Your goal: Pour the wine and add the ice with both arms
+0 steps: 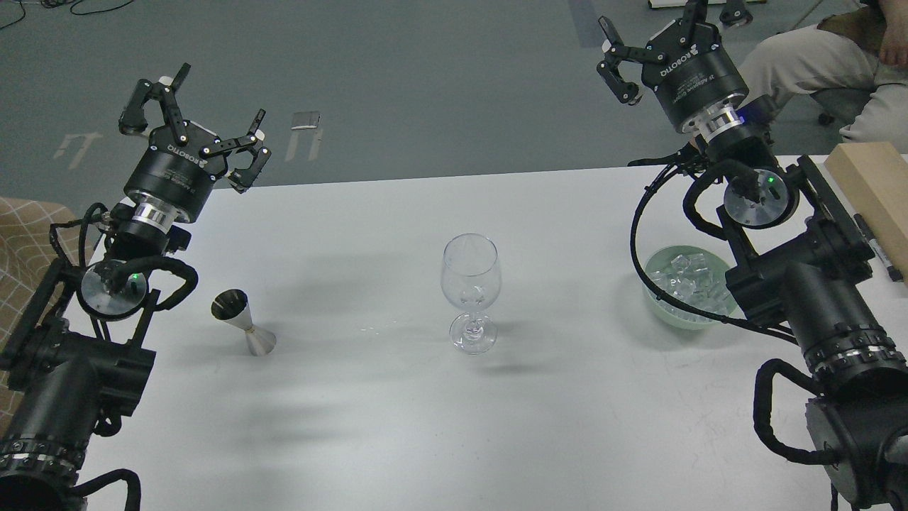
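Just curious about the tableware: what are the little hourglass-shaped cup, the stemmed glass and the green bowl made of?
The hourglass-shaped cup looks like polished metal, mirror-bright. The stemmed glass appears clear glass, see-through with glints. The green bowl looks pale, translucent, frosted: glass or plastic, hard to say.

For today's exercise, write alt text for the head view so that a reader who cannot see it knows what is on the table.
A clear stemmed wine glass stands mid-table on a white table, with a small steel hourglass-shaped jigger to its left and a pale green bowl of clear ice cubes to its right. Two black robot arms hover at the far corners, left gripper and right gripper open, holding nothing.
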You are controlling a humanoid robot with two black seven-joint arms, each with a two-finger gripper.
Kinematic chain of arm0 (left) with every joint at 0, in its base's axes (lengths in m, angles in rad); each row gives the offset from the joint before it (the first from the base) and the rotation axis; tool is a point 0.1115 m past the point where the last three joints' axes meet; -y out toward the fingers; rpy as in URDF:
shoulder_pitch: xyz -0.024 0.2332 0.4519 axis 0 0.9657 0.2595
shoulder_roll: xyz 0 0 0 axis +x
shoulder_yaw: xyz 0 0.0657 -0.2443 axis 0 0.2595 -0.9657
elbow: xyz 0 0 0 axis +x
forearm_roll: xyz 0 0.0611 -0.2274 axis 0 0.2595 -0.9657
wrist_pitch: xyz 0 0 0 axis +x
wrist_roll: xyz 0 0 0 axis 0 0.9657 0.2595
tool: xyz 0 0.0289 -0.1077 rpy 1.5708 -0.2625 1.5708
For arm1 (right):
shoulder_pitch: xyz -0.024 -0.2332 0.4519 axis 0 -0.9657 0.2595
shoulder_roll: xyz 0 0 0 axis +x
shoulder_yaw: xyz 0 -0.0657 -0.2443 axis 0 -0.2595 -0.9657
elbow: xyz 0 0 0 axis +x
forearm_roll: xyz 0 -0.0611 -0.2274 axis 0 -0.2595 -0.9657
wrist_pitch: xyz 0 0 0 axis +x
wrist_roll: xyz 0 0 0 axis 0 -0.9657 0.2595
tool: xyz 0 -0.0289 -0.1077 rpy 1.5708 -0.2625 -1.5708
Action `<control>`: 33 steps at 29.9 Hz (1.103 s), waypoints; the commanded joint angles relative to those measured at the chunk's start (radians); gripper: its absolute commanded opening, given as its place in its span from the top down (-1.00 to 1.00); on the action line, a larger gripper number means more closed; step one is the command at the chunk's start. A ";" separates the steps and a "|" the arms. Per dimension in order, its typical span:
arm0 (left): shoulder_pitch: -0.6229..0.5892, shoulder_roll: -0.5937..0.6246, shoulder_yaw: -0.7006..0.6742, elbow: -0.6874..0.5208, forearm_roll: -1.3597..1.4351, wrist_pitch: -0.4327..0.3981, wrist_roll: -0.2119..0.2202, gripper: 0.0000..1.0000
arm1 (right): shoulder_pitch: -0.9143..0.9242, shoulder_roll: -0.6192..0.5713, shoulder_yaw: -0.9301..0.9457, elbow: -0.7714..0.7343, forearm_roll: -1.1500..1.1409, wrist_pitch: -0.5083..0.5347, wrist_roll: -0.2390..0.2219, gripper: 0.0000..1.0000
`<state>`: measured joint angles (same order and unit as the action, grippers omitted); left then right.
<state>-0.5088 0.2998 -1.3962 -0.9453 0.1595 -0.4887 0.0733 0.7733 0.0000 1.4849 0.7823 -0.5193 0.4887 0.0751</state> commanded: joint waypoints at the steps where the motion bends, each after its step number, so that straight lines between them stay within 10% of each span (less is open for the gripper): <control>1: -0.001 0.001 -0.001 -0.003 0.000 0.000 -0.003 -0.96 | 0.000 0.000 0.000 0.002 -0.001 0.000 0.000 -1.00; 33: -0.002 0.018 0.037 -0.003 0.002 0.000 0.006 -0.96 | 0.009 0.000 0.003 0.005 0.001 0.000 0.000 -1.00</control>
<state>-0.5108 0.3174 -1.3599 -0.9480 0.1595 -0.4887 0.0796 0.7821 0.0000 1.4880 0.7871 -0.5184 0.4887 0.0751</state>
